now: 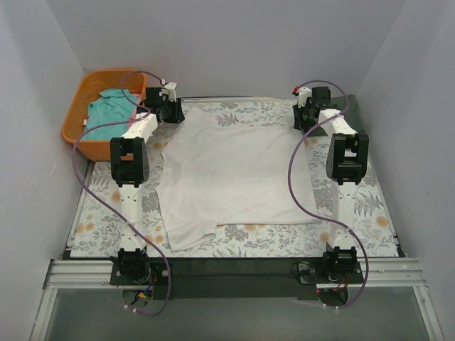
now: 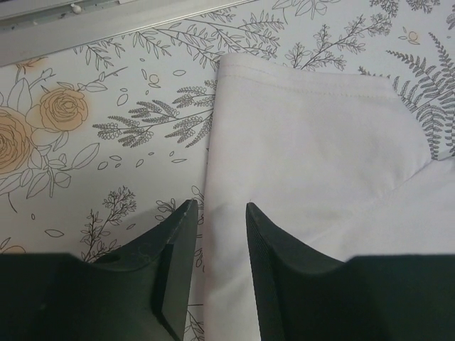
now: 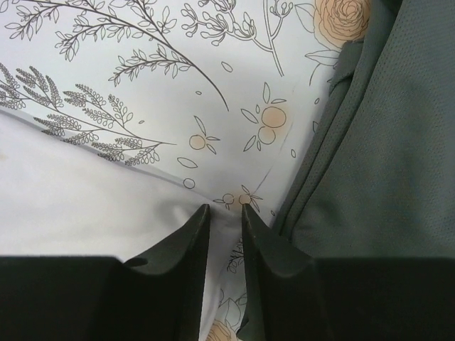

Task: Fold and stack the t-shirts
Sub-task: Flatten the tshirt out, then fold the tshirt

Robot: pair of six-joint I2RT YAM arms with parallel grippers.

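Note:
A white t-shirt (image 1: 234,174) lies spread flat on the floral table covering (image 1: 99,220). My left gripper (image 1: 169,108) is at the shirt's far left corner. In the left wrist view its jaws (image 2: 218,207) stand a little apart, down over the shirt's left edge (image 2: 298,135). My right gripper (image 1: 304,112) is at the far right corner. Its jaws (image 3: 225,208) stand narrowly apart, with the white shirt's corner (image 3: 85,199) between them. A dark grey-green shirt (image 3: 377,142) lies just right of it, and also shows in the top view (image 1: 353,106). A teal shirt (image 1: 110,108) lies in the basket.
An orange basket (image 1: 75,135) stands off the table's far left corner. White walls close in the back and both sides. A metal rail (image 2: 106,21) runs along the table's far edge. The arm bases (image 1: 135,266) stand at the near edge.

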